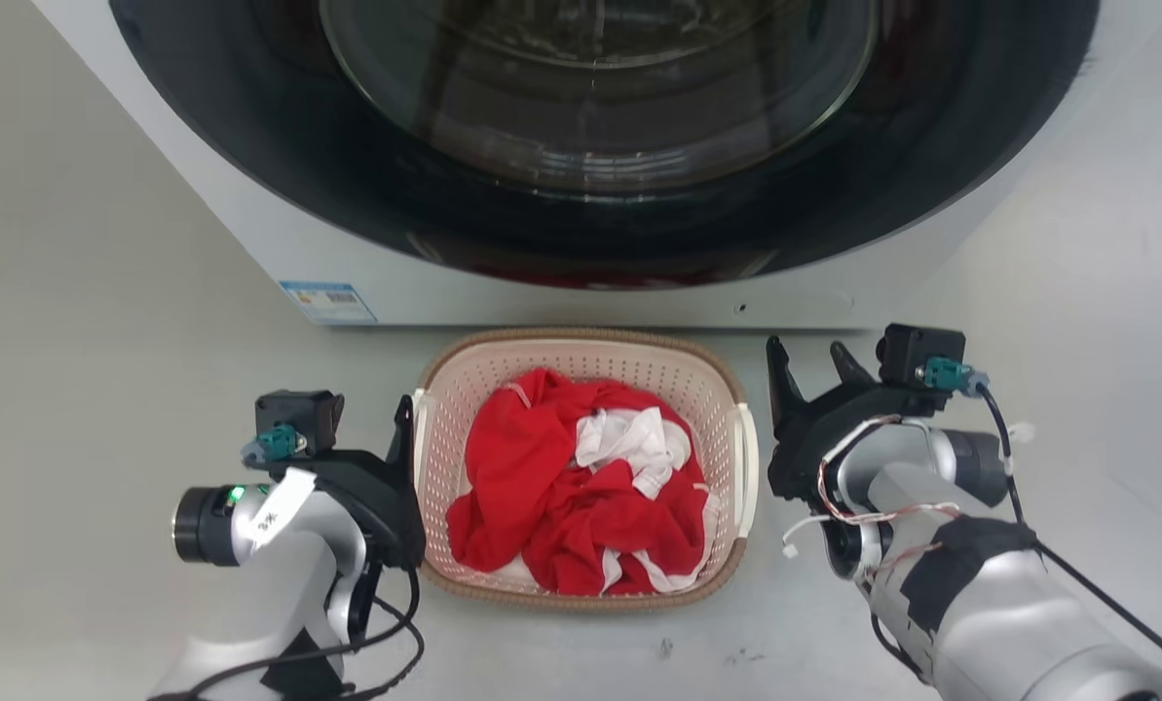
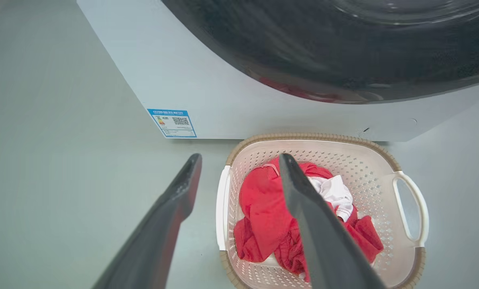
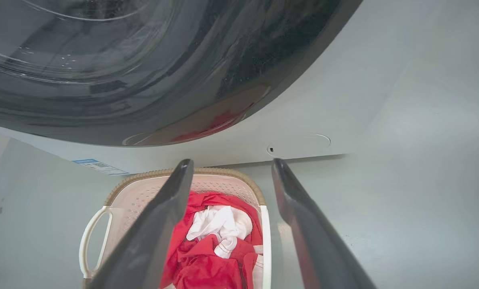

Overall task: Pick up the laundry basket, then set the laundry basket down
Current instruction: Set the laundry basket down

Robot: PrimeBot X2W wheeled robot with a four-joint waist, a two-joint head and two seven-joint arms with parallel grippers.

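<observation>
The laundry basket (image 1: 658, 382) is seen resting on the grey floor (image 1: 84, 409), with the white washer (image 1: 395, 297) standing just behind it and the dark round door (image 1: 600, 195) rising beyond the basket's far rim. Red clothes (image 1: 542, 487) and a white garment (image 1: 639, 438) are heaped inside the basket. In the head view both arms are shown flanking the basket: the left gripper (image 1: 403, 419) is held just beside the left handle (image 1: 422, 458), so near that contact cannot be judged, while the right gripper (image 1: 806, 349) is seen slightly apart from the right handle (image 1: 748, 458), its fingers (image 1: 780, 380) pointed toward the washer. The left jaws are seen edge-on there, so their state is not made plain; in the left wrist view they are shown spread open, one finger over the floor outside the basket and the other over the clothes, with the left handle between them. The open loop of the right handle is also revealed in that view, as is a code square on the blue label (image 2: 172, 122) behind the basket and to its left. In the right wrist view the right jaws are likewise shown open and empty, one finger across the basket, the other over bare floor outside it; a red reflection (image 3: 219, 120) in the door glass and a round cap (image 3: 299, 144) on the washer's front are brought out there.
</observation>
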